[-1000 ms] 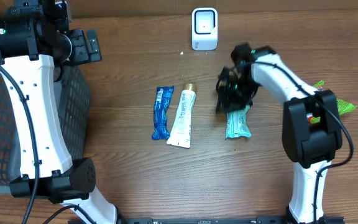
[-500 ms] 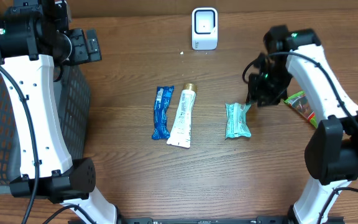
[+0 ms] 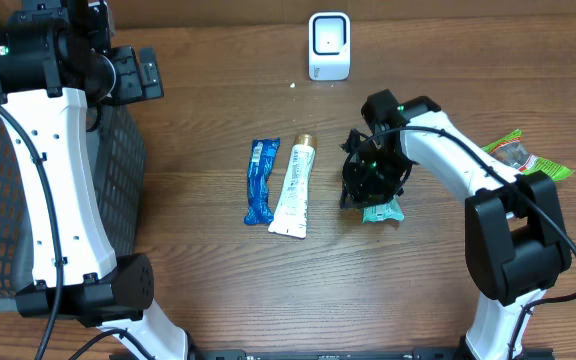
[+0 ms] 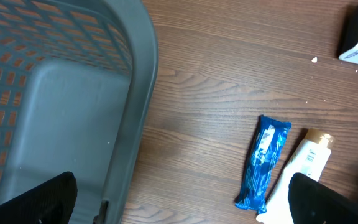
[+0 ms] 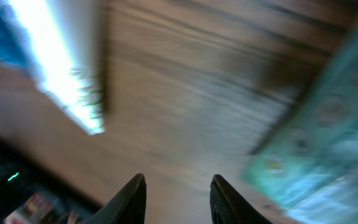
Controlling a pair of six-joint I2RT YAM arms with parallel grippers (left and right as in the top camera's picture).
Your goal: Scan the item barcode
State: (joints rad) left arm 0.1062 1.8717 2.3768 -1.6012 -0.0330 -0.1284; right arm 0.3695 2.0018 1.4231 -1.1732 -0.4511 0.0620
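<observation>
The right gripper [image 3: 370, 178] has been swung back from the table's right side and is now held low over the teal packet [image 3: 382, 210], of which only one end is seen from beneath it. In the blurred right wrist view its fingers are seen apart, with bare wood between them and the packet off to one side, so nothing is clamped. The packet is left lying flat, just right of the white tube [image 3: 294, 187] and the blue packet [image 3: 260, 180], well apart from the scanner [image 3: 329, 45]. A pick-up is judged to be only beginning, and no barcode has been presented. The left gripper [image 4: 180, 186] is held wide apart and empty, near the basket [image 4: 129, 93].
</observation>
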